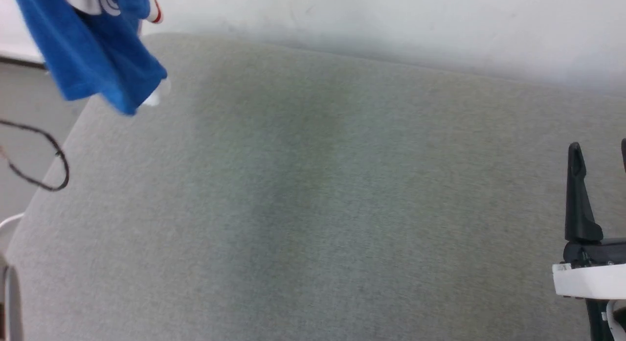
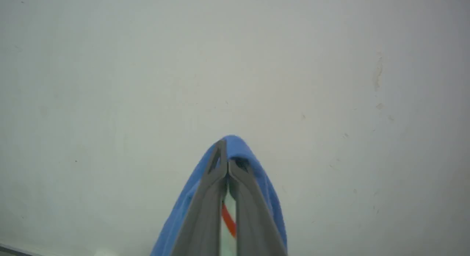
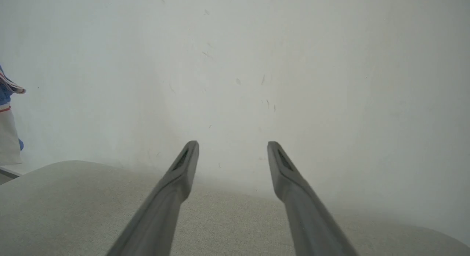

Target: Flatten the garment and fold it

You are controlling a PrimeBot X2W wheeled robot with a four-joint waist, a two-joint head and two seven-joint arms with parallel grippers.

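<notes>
My left end effector (image 2: pixel 227 166) pinches the garment (image 1: pixel 93 57), dangling over the far-left corner of the bench (image 1: pixel 313 194); right end effector (image 3: pixel 232 150) spread, empty. Limp, light jersey (it'll swing): I'd take the hanging hem (image 1: pixel 117 96).

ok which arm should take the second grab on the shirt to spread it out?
Right, probably. The right end effector is open and empty over the grey surface; the left end effector is shut on the garment, which hangs at the far left. The right must reach across, though.
</notes>
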